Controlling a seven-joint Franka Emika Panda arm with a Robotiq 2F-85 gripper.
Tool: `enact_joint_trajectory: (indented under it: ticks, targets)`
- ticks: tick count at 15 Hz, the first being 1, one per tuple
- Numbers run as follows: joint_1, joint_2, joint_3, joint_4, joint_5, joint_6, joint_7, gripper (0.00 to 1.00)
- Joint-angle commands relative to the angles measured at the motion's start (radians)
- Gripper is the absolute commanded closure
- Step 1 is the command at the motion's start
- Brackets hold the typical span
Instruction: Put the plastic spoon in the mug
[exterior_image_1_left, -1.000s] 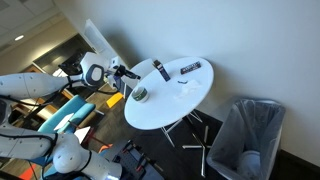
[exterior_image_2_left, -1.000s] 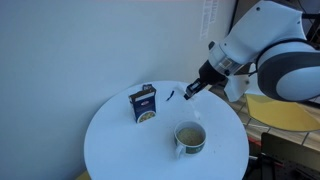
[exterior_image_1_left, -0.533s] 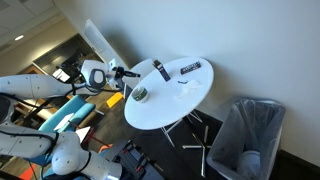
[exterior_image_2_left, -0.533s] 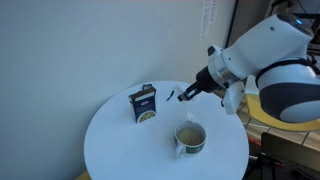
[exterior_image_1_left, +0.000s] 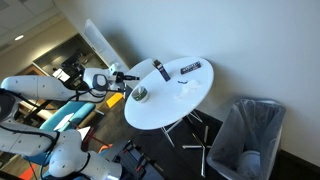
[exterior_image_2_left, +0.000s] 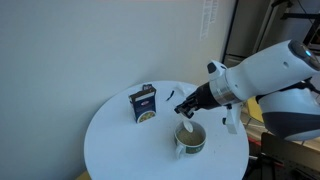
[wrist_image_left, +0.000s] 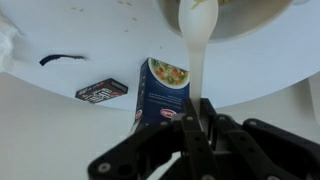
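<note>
My gripper (exterior_image_2_left: 186, 107) is shut on the handle of a white plastic spoon (exterior_image_2_left: 187, 127), which hangs bowl-down over the mug (exterior_image_2_left: 190, 141). The mug is small, squat and pale with a darker inside, and it stands on the round white table (exterior_image_2_left: 120, 145). The spoon's bowl is at the mug's mouth. In the wrist view the spoon (wrist_image_left: 198, 50) runs from my fingers (wrist_image_left: 196, 122) up to the mug's rim (wrist_image_left: 255, 22). In an exterior view the gripper (exterior_image_1_left: 126, 73) is just beside the mug (exterior_image_1_left: 140, 94).
A blue pasta box (exterior_image_2_left: 145, 103) stands on the table beside the mug, also in the wrist view (wrist_image_left: 165, 88). A black remote-like bar (wrist_image_left: 102, 91) and a small dark scrap (wrist_image_left: 62, 59) lie beyond it. A plastic-lined bin (exterior_image_1_left: 246, 136) stands by the table.
My gripper has moved with the spoon a little to the side and come lower. The spoon's bowl now reaches the mug's mouth.
</note>
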Motion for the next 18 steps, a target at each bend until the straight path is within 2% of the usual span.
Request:
enact_joint_trajectory:
  ticks: [1, 7, 14, 18]
  targets:
    - [-0.069, 0.038, 0.075, -0.004, -0.051, 0.056, 0.024, 0.97]
    - [-0.128, 0.105, 0.165, 0.009, -0.070, 0.034, 0.018, 0.97]
    - [-0.182, 0.009, 0.210, -0.006, -0.053, -0.015, 0.050, 0.97]
    - [-0.185, 0.031, 0.206, 0.004, -0.051, 0.013, 0.034, 0.97]
